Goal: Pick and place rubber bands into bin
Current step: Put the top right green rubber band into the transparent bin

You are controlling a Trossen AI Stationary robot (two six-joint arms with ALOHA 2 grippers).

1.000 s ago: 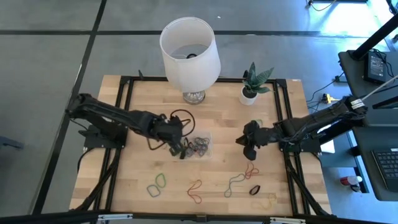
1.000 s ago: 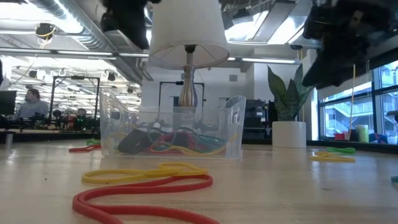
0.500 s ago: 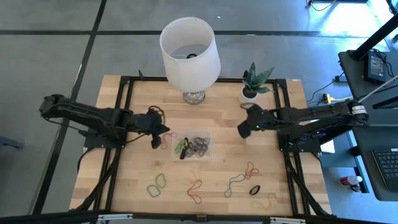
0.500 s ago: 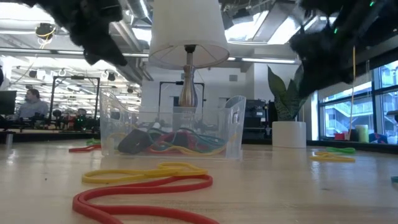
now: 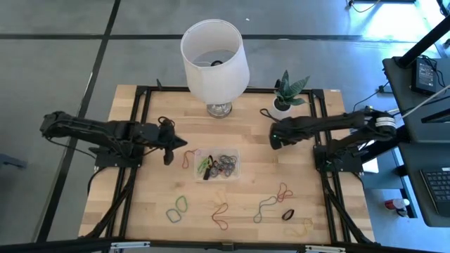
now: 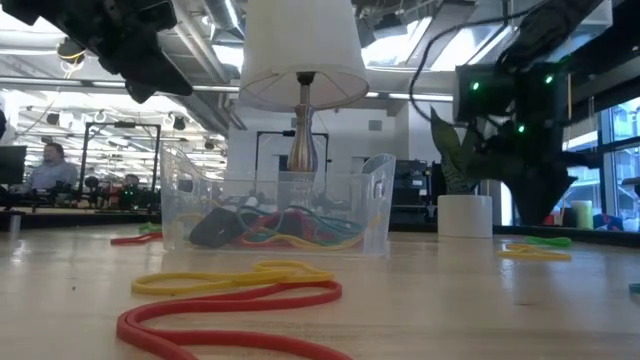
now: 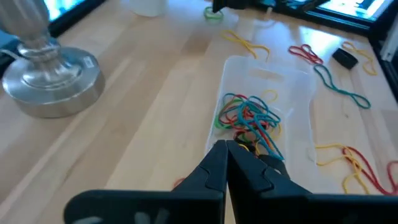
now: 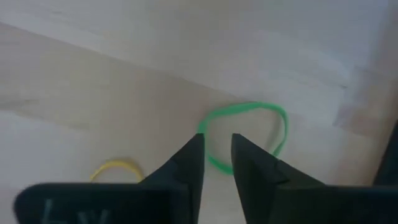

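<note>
Standing at the far side of the wooden table [image 5: 162, 190], the white lampshade [image 5: 214, 53] is the biggest thing, with the clear bin [image 5: 219, 164] near the table's middle holding a tangle of rubber bands [image 7: 249, 118]. More loose bands [image 5: 271, 204] lie toward the near edge. The left gripper [image 5: 169, 152] sits just left of the bin, its fingers [image 7: 214, 168] pressed together and empty. The right gripper [image 5: 274, 137] hovers near the plant pot [image 5: 281, 107], fingers [image 8: 189, 158] parted by a narrow gap, holding nothing, above a green band [image 8: 249, 134] and beside a yellow band [image 8: 115, 168]
</note>
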